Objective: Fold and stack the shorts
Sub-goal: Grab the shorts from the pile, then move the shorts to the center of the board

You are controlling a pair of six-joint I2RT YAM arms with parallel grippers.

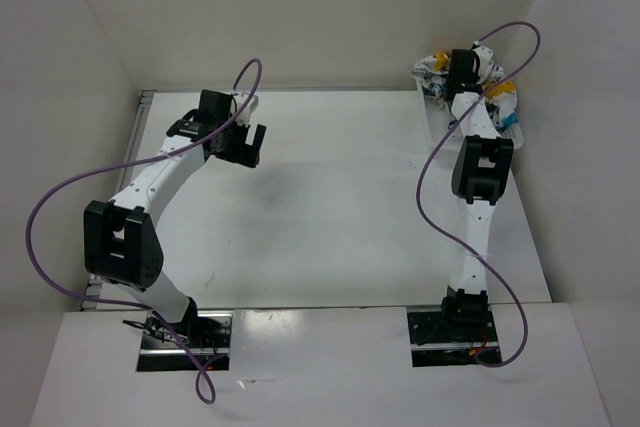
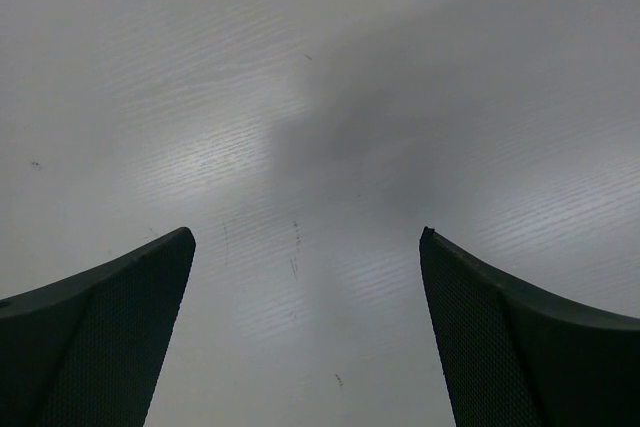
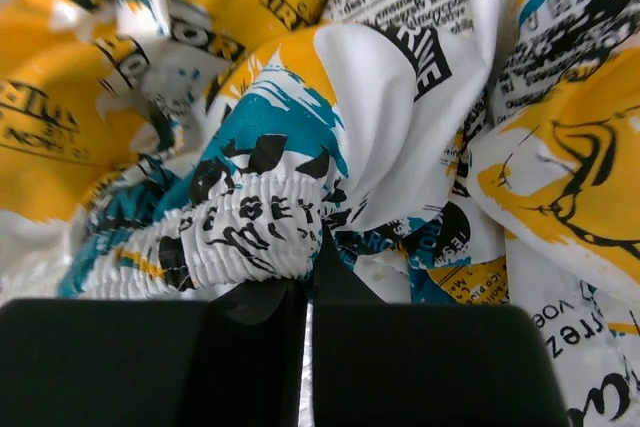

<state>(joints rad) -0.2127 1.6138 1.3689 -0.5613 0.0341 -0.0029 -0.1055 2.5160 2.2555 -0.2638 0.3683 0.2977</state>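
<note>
Two arms stood bolted at the near edge of the white bench, and I took them in from left to right. The left arm bent up toward the far left. The left gripper hung over bare bench, well apart from any cloth. Seen from its wrist, its jaws were spread wide, and its dark fingers framed nothing but the pale, lightly scuffed surface. A purple cable looped out beside that arm.

Over on the right, the other arm stretched straight out to the far right corner. The shorts lay there in a crumpled heap, seemingly in a pale basket, though I could not make out its walls well. The right gripper was down in that heap. From its wrist, the jaws were drawn almost together, only a thin slit between them, and a dark fold of the shorts was pinched at their tips. A gathered elastic waistband, white with black and teal print, sat just above the tips. Yellow-orange and white folds bunched all around it.
</note>
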